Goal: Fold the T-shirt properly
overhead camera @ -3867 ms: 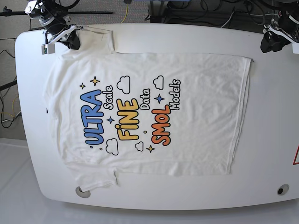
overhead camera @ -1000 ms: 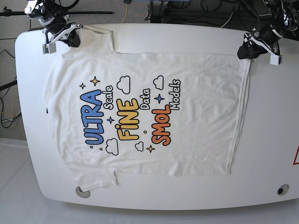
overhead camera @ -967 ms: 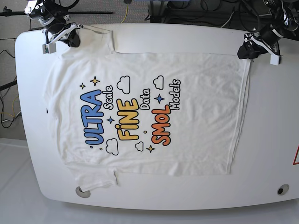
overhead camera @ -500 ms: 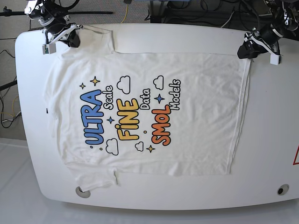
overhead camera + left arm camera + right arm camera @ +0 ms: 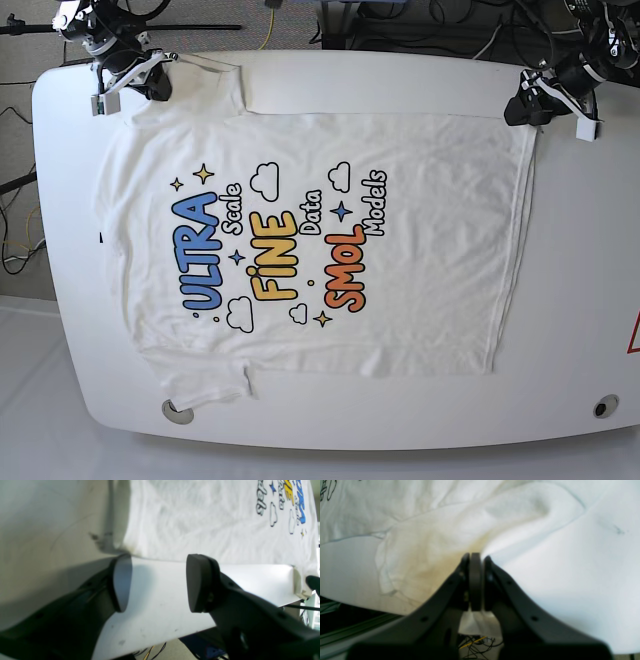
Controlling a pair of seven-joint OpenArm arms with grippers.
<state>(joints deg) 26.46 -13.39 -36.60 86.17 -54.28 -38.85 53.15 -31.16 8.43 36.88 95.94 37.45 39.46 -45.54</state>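
Observation:
The white T-shirt [image 5: 420,200] lies flat on the white table [image 5: 590,260], print side up, with its hem toward the right. My right gripper [image 5: 140,82] is at the top left sleeve and is shut on the T-shirt; in the right wrist view the cloth [image 5: 432,535] bunches up at the closed fingertips [image 5: 475,562]. My left gripper [image 5: 522,108] is open at the top right hem corner. In the left wrist view its fingers [image 5: 200,582] straddle bare table, and the T-shirt [image 5: 200,517] corner lies just beyond the left finger.
The table's far edge runs close behind both grippers, with cables [image 5: 420,25] hanging past it. Two round holes sit near the front edge, one at the left [image 5: 178,410] and one at the right [image 5: 603,406]. Bare table [image 5: 162,600] lies along the T-shirt's hem.
My left arm has come in from the far right to the hem corner, and its jaws have spread wider in the last half second. The right gripper stays shut at the sleeve.

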